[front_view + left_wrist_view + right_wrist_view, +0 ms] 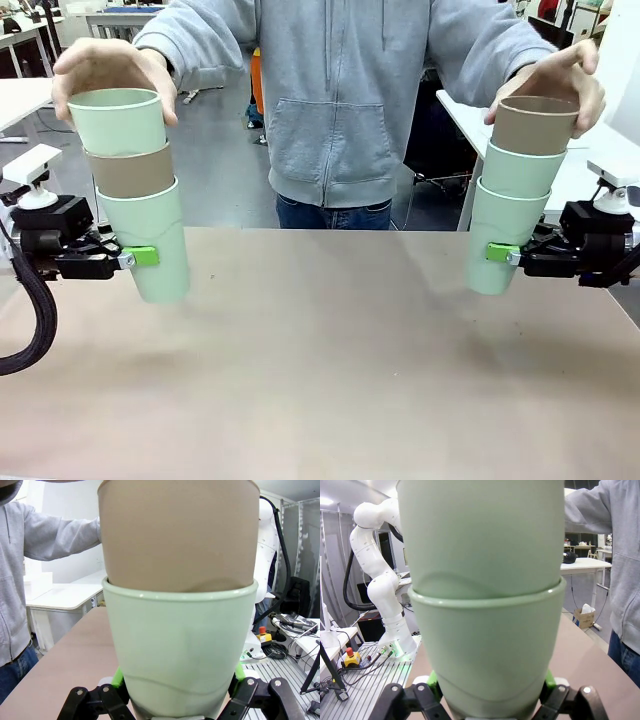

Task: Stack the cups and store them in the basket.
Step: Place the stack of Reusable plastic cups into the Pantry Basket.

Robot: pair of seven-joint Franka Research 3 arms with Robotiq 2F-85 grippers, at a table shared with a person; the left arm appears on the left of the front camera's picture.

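Halfway: left stack (133, 175) of three pinched by left gripper (152, 257), right stack (520, 172) by right gripper (493, 254); unmerged, unstored.

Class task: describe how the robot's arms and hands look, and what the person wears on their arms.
Both the left hand and right hand are black, boxy linkages with bright green pads, each topped by a white mount. The arms are white, rounded segments with black ribbed cable. The person wears grey hoodie sleeves.
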